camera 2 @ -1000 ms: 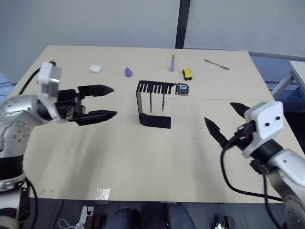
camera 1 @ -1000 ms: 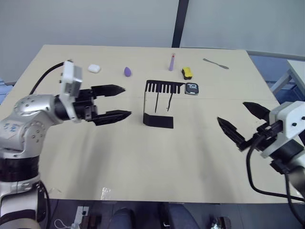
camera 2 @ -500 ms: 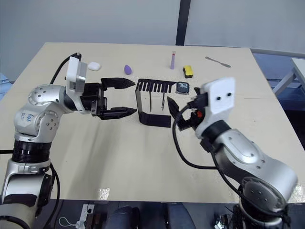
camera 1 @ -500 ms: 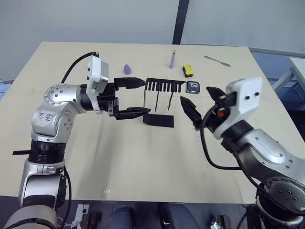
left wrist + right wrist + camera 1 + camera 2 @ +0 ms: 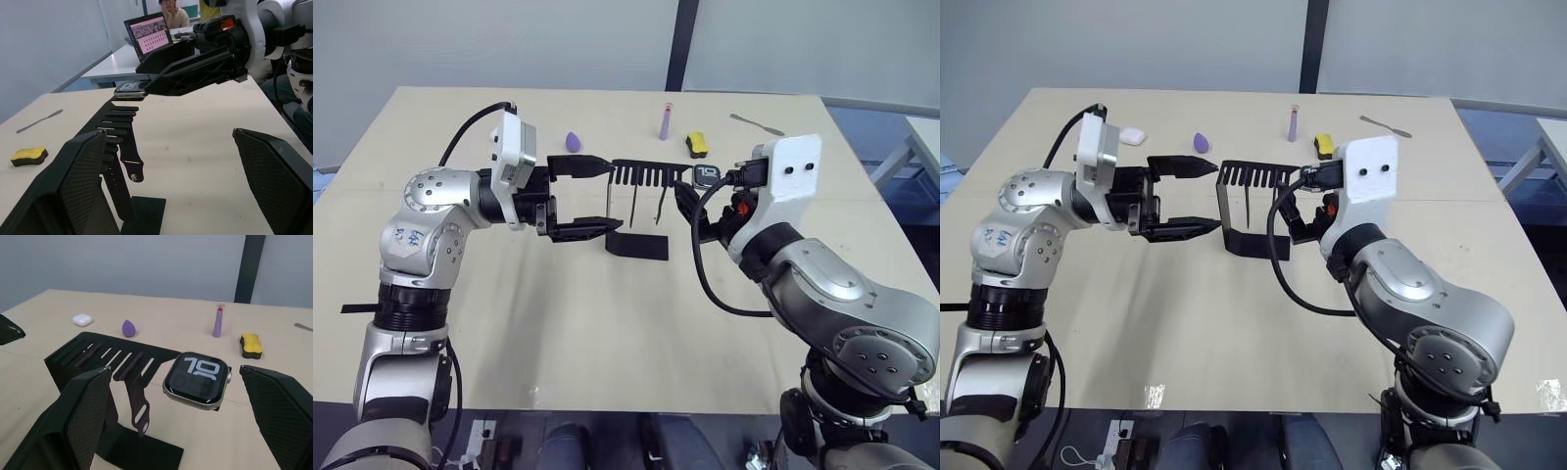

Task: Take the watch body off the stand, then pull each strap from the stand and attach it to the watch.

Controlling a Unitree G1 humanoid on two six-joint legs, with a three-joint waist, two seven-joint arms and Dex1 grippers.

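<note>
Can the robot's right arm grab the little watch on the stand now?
Probably yes. The right tool is open, its fingers either side of the small square dark-screened watch body on the black metal stand, with nothing between them.

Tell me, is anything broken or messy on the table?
No, nothing stands out. The watch body sits on the end of the stand, which is upright, and a strap hangs straight down from its slots. Nothing looks spilled or broken.
</note>
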